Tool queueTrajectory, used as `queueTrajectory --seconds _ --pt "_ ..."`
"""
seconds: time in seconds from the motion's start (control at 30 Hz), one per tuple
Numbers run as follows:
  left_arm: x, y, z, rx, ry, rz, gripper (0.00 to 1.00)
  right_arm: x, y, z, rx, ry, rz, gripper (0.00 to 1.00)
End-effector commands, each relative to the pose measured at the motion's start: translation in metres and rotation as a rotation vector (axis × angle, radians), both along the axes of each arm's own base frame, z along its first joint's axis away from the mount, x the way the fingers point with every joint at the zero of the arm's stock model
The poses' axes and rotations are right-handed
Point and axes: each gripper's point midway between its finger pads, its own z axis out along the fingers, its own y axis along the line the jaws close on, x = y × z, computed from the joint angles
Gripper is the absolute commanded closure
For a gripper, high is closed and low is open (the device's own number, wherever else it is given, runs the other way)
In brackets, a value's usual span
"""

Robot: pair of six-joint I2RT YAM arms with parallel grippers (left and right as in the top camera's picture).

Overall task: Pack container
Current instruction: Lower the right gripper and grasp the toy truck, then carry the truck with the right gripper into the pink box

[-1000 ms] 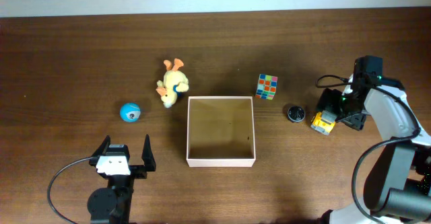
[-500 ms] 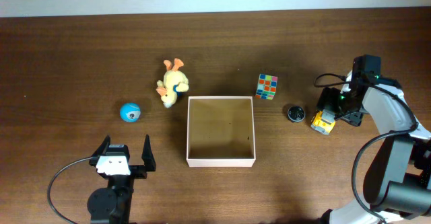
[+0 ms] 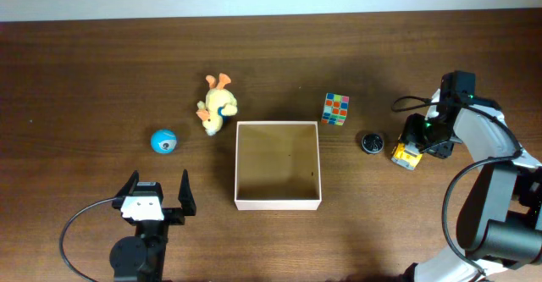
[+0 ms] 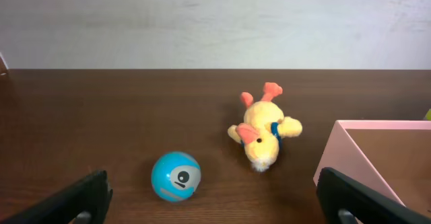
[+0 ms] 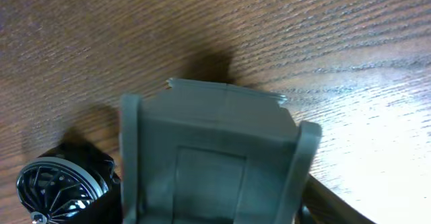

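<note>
Container (image 3: pixel 277 203) sat open-topped near the middle of the table (image 3: pixel 85 62) in the overhead view, square, with pale walls and a bare tan floor. A plush duck (image 3: pixel 217 105) lay just beyond its far-left corner, and a blue ball (image 3: pixel 164 141) lay further left, well apart from it. A colour cube (image 3: pixel 336 108) stood near the far-right corner. To the right of the container lay a small black wheel (image 3: pixel 371 142), and just beside that a yellow toy (image 3: pixel 405 156). The right gripper (image 3: pixel 413 140) hung over the yellow toy with its dark body covering part of it; from above I could not tell how far its jaws were spread or whether they gripped the toy. The left gripper (image 3: pixel 157 189) was at the near edge, left of the container, jaws spread wide and holding nothing.

From the left wrist, the two fingers (image 4: pixel 71 200) stood far apart at the bottom corners with only table between them. The ball (image 4: pixel 176 177) lay ahead on the left, the duck (image 4: pixel 264 134) beyond it on its side, and one corner of the container (image 4: pixel 384 124) came in at the right.

From the right wrist, a grey moulded block (image 5: pixel 209 157) filled most of the frame, very close, over the wood grain. The wheel (image 5: pixel 60 187), with shiny spokes, showed at the lower left, just beside the block. The jaws could not be made out here.
</note>
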Motion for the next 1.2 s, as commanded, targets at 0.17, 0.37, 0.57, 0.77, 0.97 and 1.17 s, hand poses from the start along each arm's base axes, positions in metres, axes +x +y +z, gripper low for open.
queueTrajectory --seconds 0.17,0.37,0.57,0.77,0.97,1.17 --pt "0.000 -0.001 -0.003 -0.008 0.003 -0.006 0.01 -0.004 -0.001 -0.006 0.009 0.019 0.001 0.48" --pt "0.000 -0.001 -0.003 -0.008 0.003 -0.006 0.01 -0.004 -0.001 -0.006 0.009 0.020 0.001 0.52" --pt "0.000 -0.001 -0.003 -0.008 0.003 -0.006 0.01 -0.005 0.000 -0.002 0.011 0.028 0.008 0.53" --pt "0.000 -0.001 -0.003 -0.008 0.003 -0.006 0.01 0.004 -0.003 0.019 0.002 0.019 0.052 0.53" --pt "0.000 -0.001 -0.003 -0.008 0.003 -0.006 0.01 0.024 -0.008 0.056 -0.017 -0.030 0.077 0.53" --pt "0.000 -0.001 -0.003 -0.008 0.003 -0.006 0.01 0.040 -0.007 0.101 -0.034 -0.078 0.130 0.54"
